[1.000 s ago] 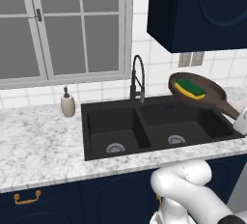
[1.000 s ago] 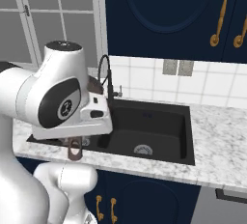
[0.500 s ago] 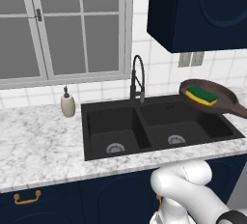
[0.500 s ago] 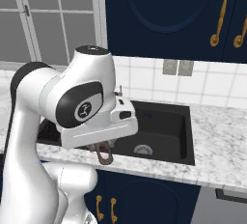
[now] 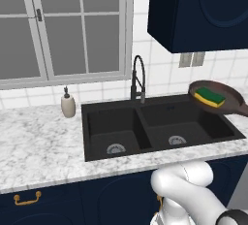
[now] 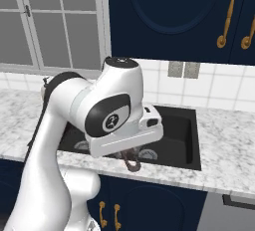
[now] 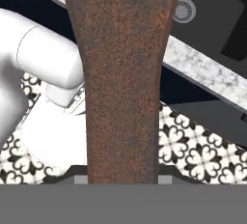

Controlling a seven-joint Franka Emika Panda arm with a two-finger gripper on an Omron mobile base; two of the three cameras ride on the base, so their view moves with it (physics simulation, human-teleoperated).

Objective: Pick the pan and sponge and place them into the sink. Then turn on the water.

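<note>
Marble tabletop point(image 5: 38, 146) with black sink point(image 5: 160, 127), mid frame.
Pan point(image 5: 215, 98) up at right over sink, sponge point(image 5: 209, 96) inside; gripper point(image 6: 130, 161) clamped on pan handle.

No readable text, label, brand name or number is found on any surface. One small white emblem is seen on the dark round cap of the robot arm's joint point(image 6: 110, 119) in the right base view, but no letters can be made out in it.
</note>
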